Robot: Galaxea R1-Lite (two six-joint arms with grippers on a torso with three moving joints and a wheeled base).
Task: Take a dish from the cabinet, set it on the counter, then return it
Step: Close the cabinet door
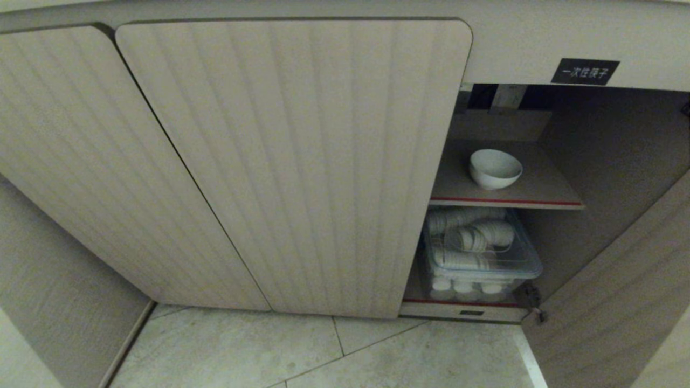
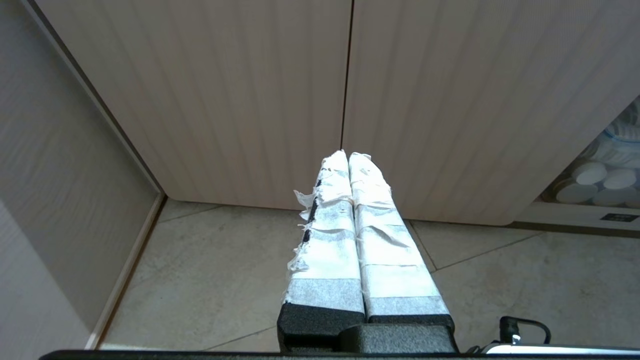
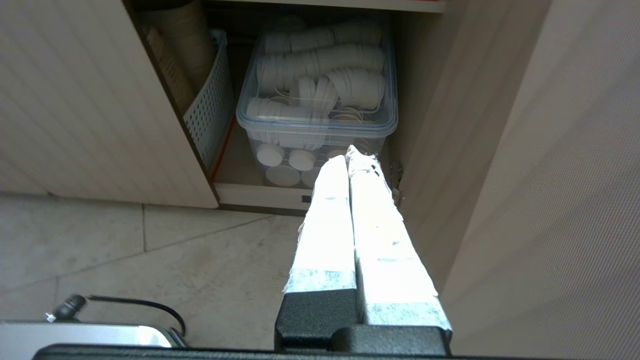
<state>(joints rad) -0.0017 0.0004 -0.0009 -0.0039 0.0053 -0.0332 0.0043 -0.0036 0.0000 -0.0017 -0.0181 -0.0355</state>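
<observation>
The dish, a small white bowl, sits upright on the upper red-edged shelf inside the open right bay of the cabinet. No gripper shows in the head view. My right gripper is shut and empty, low over the floor, pointing at the bottom of the open bay below the dish. My left gripper is shut and empty too, facing the seam between the two closed doors. The counter is out of view.
A clear plastic bin packed with stacked white paper cups fills the bottom shelf, with a white perforated basket beside it. The open door stands to the right of the bay. Grey floor tiles lie in front.
</observation>
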